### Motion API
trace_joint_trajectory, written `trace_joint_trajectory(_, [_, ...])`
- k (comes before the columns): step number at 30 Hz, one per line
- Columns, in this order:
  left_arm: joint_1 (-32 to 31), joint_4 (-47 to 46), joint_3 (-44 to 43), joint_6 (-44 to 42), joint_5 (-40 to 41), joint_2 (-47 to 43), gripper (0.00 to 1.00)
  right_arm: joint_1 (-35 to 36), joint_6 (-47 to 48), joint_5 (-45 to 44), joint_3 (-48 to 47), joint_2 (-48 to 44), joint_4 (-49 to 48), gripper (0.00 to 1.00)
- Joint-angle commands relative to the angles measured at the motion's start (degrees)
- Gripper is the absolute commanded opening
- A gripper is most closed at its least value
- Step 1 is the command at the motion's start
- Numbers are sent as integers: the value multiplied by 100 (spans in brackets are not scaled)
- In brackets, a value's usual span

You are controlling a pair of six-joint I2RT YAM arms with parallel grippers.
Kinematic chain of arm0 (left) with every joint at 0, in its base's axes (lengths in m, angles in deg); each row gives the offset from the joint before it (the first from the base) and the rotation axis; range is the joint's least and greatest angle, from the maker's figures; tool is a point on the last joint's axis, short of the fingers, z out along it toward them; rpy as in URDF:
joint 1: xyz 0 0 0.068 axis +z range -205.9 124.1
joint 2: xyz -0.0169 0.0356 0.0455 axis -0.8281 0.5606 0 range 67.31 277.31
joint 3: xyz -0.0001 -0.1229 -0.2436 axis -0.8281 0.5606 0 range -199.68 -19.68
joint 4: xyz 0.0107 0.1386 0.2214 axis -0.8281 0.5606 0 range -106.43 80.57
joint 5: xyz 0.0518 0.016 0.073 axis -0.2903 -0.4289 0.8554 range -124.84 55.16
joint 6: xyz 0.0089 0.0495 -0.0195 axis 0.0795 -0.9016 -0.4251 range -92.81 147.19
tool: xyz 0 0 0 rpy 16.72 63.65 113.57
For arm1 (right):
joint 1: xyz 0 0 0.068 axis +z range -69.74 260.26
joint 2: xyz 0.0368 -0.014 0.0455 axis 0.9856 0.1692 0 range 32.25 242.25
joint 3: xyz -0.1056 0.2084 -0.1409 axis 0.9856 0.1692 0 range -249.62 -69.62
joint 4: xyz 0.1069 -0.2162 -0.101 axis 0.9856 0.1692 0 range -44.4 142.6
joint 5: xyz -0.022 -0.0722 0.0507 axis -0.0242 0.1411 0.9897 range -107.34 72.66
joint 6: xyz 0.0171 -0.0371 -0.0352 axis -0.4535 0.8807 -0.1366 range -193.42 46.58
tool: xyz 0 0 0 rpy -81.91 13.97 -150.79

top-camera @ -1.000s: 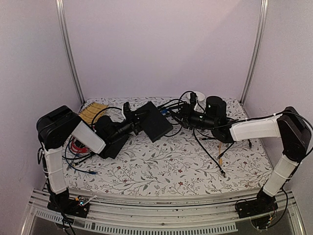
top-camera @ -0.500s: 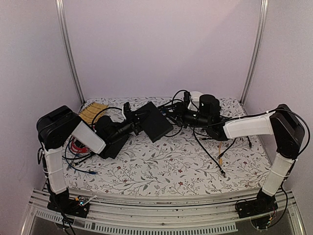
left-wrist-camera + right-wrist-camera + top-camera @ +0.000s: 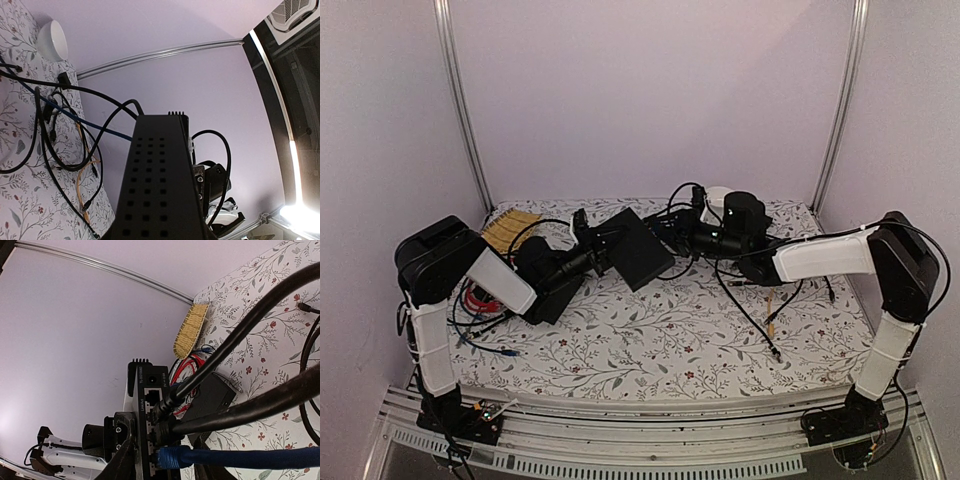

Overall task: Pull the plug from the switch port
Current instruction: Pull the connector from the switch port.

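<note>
Your tabletop [image 3: 650, 340] is covered by a pale cloth printed with leafy sprigs and small red flowers. Toward its far middle is the switch [image 3: 638, 250], a flat matte black box with rows of small square vent holes across its broad face. Your left gripper [image 3: 592, 246] is clamped on its left end. The socket edge faces right, toward your right gripper [image 3: 682, 233], which is just beside that edge among the leads. Its jaws are apart and closing, but you cannot tell from these views whether they touch anything. Two thick, smooth black cables [image 3: 235, 335] and a glossy blue cable [image 3: 240, 457] run into neighbouring sockets, the black plugs [image 3: 161, 412] sitting above the blue plug [image 3: 167, 457] in the right wrist view. Near the far left corner lies a straw-coloured woven piece [image 3: 510, 230], with a tangle of thin red wires [image 3: 478, 298] near it. A smooth white bowl [image 3: 717, 197] rests by the far edge.
</note>
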Motion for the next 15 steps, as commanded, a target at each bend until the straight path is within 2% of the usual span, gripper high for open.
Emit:
trace_joint_trajectory(1, [-47,-1405,-97,40,49,-302,0,41,24,64,-172,122,-75,37])
trace_joint_trajectory(15, [-51,-1370,-133,30,41,-302,0,41,17,206,-286,239,-92,25])
